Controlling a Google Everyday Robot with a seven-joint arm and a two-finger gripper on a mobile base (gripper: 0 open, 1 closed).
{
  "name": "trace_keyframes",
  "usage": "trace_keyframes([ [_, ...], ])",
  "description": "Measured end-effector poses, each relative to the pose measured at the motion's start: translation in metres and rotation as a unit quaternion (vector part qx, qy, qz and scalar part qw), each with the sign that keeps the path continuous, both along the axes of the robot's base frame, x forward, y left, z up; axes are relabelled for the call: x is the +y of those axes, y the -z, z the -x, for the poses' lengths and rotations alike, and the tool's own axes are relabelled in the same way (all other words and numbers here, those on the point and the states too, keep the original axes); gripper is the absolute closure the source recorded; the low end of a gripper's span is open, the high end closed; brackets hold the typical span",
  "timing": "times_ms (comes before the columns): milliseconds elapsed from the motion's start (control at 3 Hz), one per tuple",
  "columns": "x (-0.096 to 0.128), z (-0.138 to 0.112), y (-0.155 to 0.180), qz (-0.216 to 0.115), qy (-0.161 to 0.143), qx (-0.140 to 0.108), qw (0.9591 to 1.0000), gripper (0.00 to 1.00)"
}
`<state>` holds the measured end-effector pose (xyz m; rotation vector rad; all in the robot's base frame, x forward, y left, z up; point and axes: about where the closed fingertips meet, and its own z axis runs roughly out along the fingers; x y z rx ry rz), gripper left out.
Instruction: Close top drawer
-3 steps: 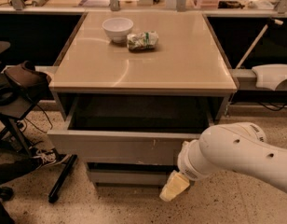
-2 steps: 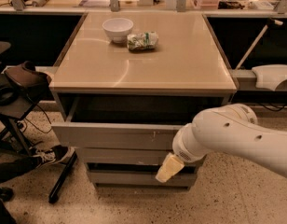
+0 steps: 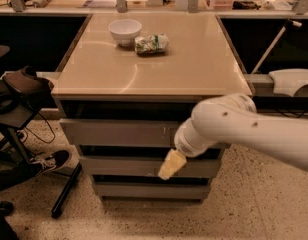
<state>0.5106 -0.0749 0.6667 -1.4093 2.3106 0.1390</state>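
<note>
A: Delta vs a second ago: top drawer has gone in most of the way, and its scuffed inside is no longer on show. Arm followed it in and now crosses the right end of the front.
B: Shut yet?
A: Not quite, I'd say. There's a dark band under the bench top, and the front looks a touch proud of the middle front. That's a judgement.
B: Geometry for the last push?
A: Drawer's long axis runs left-right across the view, and travel is straight back, away from the camera. The front lies up and left of the pincer.
B: Arm pose?
A: It enters from the right edge with the forearm roughly level and the wrist bent down at the front's right end. The pincer hangs below the drawer's lower edge, over the middle front, pointing down-left.
B: Pincer state?
A: Can't tell if it's released or clenched. Nothing seen in it. Contact looks to be at the wrist, but I can't confirm.
B: Risk?
A: The push is right of centre, so the drawer may rack. Bowl and packet are well apart from it.
</note>
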Motion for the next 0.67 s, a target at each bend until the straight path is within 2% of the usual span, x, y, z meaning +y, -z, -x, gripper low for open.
trace_keyframes([
  [333,0.005,-0.072,0.019,-0.011,0.017,0.036,0.9991,0.0],
  [667,0.009,-0.1,0.013,-0.026,0.027,0.025,0.999,0.0],
])
